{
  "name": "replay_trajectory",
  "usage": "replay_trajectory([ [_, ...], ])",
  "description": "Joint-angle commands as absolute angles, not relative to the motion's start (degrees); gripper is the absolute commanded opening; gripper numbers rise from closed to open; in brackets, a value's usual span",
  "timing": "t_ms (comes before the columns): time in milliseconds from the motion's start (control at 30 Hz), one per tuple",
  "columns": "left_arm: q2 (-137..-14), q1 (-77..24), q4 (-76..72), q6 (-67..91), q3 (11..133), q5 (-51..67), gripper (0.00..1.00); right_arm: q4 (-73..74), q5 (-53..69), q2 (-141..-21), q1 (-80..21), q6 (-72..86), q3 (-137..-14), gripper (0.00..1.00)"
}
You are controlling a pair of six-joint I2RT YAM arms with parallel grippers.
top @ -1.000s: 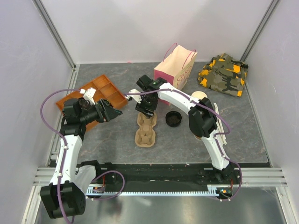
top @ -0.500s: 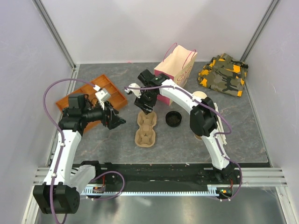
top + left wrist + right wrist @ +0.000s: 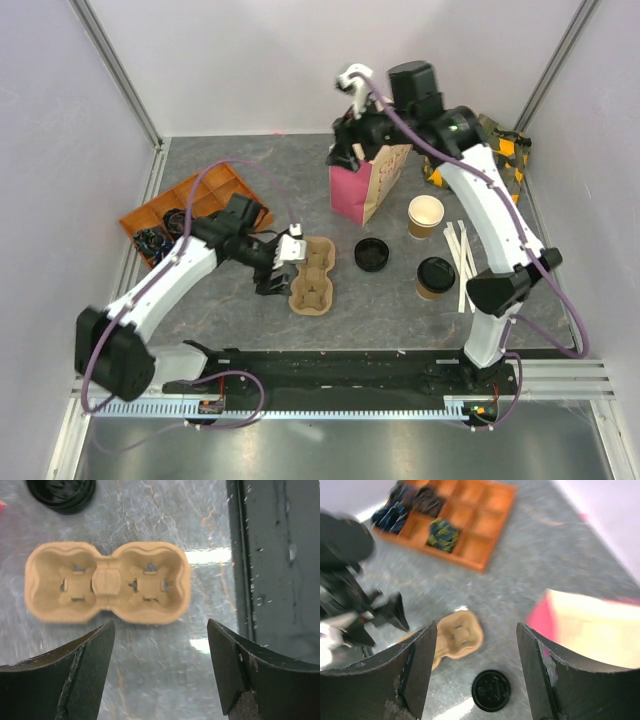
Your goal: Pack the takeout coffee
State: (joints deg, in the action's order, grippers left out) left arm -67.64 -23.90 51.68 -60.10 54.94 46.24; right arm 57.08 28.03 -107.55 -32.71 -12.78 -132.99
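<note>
- Table (image 3: 240,330): grey marbled work surface carrying everything listed below.
- Paper bag (image 3: 352,195): stands upright at the back, one side pink and one cream. The cream side carries pink lettering too small for me to read.
- Orange tray (image 3: 492,507): divided into compartments, a few of them holding dark patterned items. It plays no part in this step.
- Camouflage cloth (image 3: 505,170): bundled in the far right corner.
- Right gripper (image 3: 476,630): raised above the bag mouth, fingers spread and holding nothing.
- Left gripper (image 3: 160,625): low, just beside the pulp cup carrier, fingers spread and empty.
- Pulp cup carrier (image 3: 107,582): two cells, both unfilled, lying flat near the table's middle.
- Takeout coffee (image 3: 436,277): lidded and upright on the table, right of the carrier and well apart from the bag, not yet packed.
- Lidless cup (image 3: 426,214): a lookalike just behind the coffee, and I must not take it.
- Loose black lid (image 3: 372,254): lies between the carrier and the cups.
- Pale sticks (image 3: 462,262): lie beside the coffee.
- Step advice, as I judge it: I would straddle one carrier cell squarely, close gently so the pulp does not crush, and keep it flat. The coffee should be gripped around its body below the lid and kept upright.
- No brand or label is legible on the cups.
</note>
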Motion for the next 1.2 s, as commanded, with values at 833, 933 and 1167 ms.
replay_trajectory([
  [833,-98.2,-39.3,35.1,-69.2,63.9,23.2,0.69,53.5,31.1,-96.4,-15.4,-1.8,-125.1,0.81],
  [933,-98.9,-39.8,34.7,-68.6,63.3,22.7,0.66,53.5,30.9,-96.6,-14.5,-1.9,-125.9,0.81],
  [1167,-98.3,-39.9,34.5,-65.5,62.7,23.5,0.53,53.3,29.6,-96.6,-12.1,-1.4,-126.6,0.83],
])
